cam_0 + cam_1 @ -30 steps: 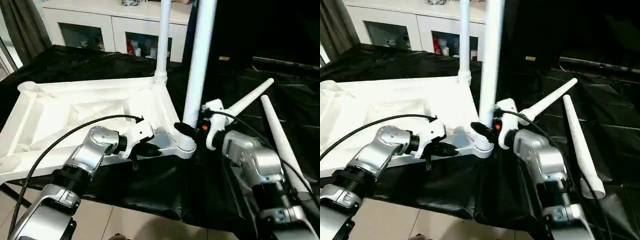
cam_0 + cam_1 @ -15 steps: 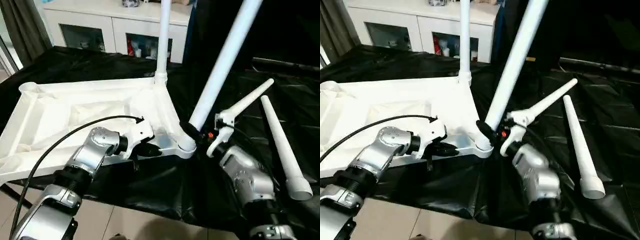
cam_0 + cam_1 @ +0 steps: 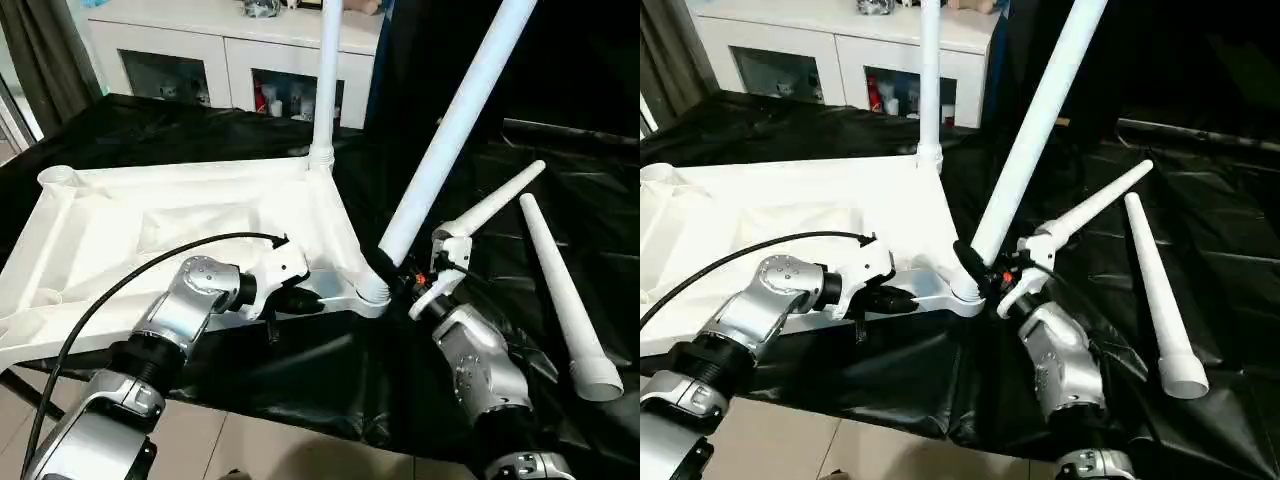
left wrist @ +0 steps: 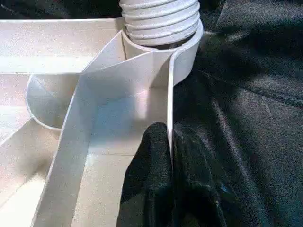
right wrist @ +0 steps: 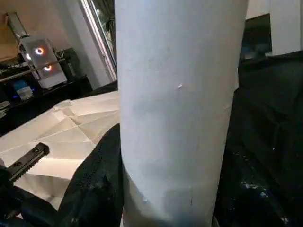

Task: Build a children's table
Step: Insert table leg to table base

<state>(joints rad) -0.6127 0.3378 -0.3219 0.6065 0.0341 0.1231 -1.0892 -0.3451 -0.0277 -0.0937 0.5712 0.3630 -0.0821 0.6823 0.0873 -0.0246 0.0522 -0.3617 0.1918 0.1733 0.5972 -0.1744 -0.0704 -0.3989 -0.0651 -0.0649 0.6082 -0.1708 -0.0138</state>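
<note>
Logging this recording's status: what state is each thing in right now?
Table top: upside down on the black sheet.
Far-corner leg: upright in its socket.
Near-corner leg: tilted, base at its socket.
Two loose legs: lying flat.
Left claw: shut on the top's rim.
Right claw: closed on the tilted leg.

White cabinet [image 3: 230,55] stands behind black cloth [image 3: 560,170].

Table top [image 3: 180,215]: white, ribbed. Legs, all four white: upright [image 3: 327,80], tilted [image 3: 450,130], two lying [image 3: 495,205] [image 3: 560,290]. Bench cover [image 3: 560,180]: glossy black. Forearms [image 3: 185,305]: silver. Gripper fingers [image 4: 151,175]: black. Cabinet [image 3: 230,60]: white, glass doors. Cable [image 3: 130,275]: black.
</note>
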